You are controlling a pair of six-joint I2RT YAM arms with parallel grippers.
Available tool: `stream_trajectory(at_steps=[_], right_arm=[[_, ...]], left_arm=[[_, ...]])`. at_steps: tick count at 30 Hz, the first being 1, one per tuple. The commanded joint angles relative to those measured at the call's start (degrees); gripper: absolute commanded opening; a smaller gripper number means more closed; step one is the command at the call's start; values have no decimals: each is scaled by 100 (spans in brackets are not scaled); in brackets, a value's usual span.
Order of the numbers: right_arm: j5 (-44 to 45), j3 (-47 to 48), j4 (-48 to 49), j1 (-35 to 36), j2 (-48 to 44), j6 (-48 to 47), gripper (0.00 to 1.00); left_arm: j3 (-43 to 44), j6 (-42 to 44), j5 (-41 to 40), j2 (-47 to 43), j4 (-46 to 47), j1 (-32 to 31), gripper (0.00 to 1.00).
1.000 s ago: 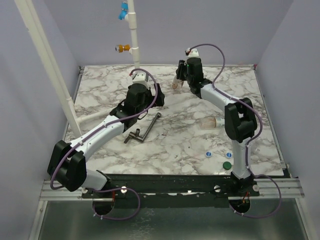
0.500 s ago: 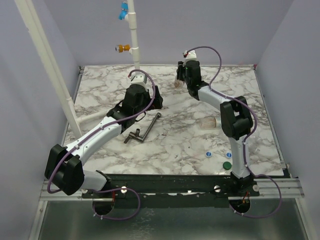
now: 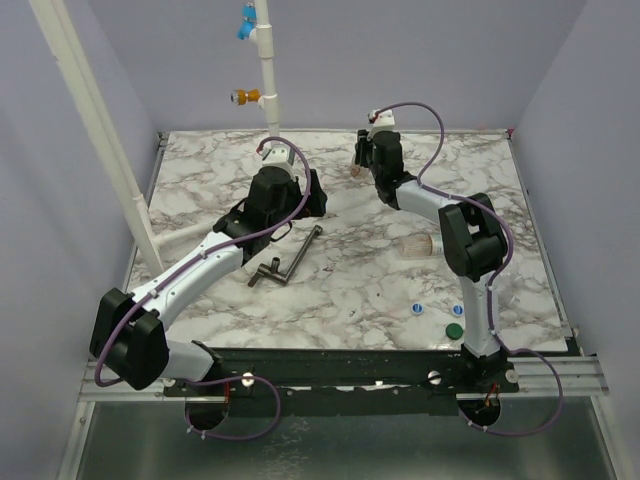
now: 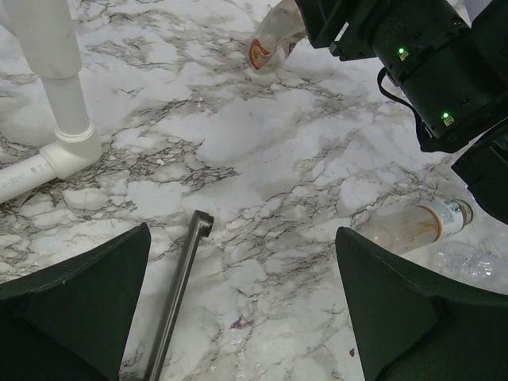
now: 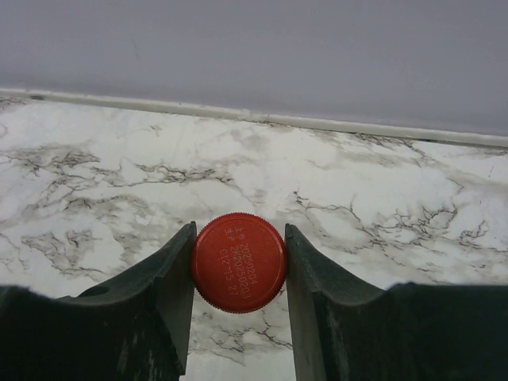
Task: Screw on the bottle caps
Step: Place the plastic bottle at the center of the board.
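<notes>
My right gripper is shut on the red cap, gripping its ribbed rim from both sides. In the top view this gripper is at the far middle of the table. The bottle with the reddish label hangs tilted below it, base near the marble. Whether the base touches, I cannot tell. My left gripper is open and empty above the table. A second clear bottle lies on its side to its right, seen also from above. Two white-and-blue caps and a green cap lie near the right arm's base.
A metal L-shaped wrench lies mid-table, its end below my left gripper. A white pipe with an elbow stands at the left. A crumpled clear bottle lies beside the second bottle. Grey walls close the back and sides.
My right gripper has moved slightly down with the red cap and bottle, its elbow shifting left. My left arm has shifted a little to the left.
</notes>
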Motion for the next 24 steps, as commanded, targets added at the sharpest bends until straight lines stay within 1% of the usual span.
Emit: stream_trajectory(at_steps=[1, 6, 12, 24], right_arm=[[213, -209, 4, 34, -150, -30, 47], [229, -177, -68, 32, -153, -56, 60], [286, -137, -97, 34, -205, -108, 69], [329, -61, -215, 34, -188, -122, 76]], left_arm=[[164, 39, 145, 60, -105, 29, 99], [182, 42, 154, 81, -121, 32, 99], [203, 57, 171, 124, -123, 31, 99], [253, 88, 214, 195, -122, 45, 99]])
